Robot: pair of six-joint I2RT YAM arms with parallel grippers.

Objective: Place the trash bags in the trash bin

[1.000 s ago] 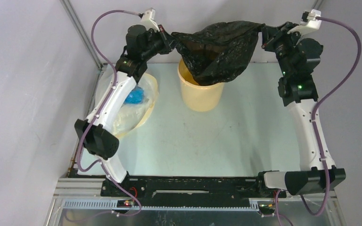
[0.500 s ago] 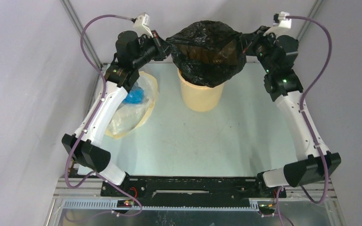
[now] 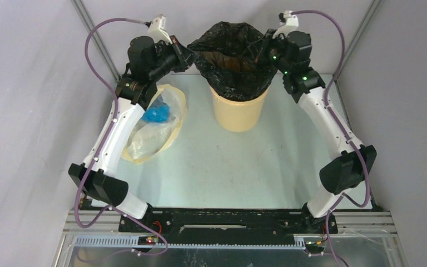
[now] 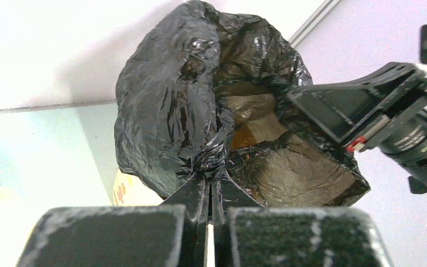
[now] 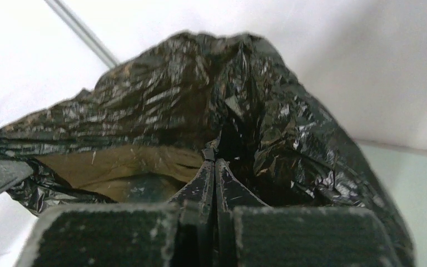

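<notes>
Holding the bag [image 3: 231, 69] open over the bin [image 3: 238, 114], its lower part drooping inside: left gripper [image 4: 211, 175] and right gripper [image 5: 215, 161] each pinch opposite rim edges. The film looks thin, limp, light and slippery; bunched rim folds probably grip best.

Bright, even light; glare on black bag [image 4: 167, 122]; near foreground blurred.

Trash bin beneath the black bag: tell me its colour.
The trash bin is plain yellow-orange, clearest in the top external view.
</notes>
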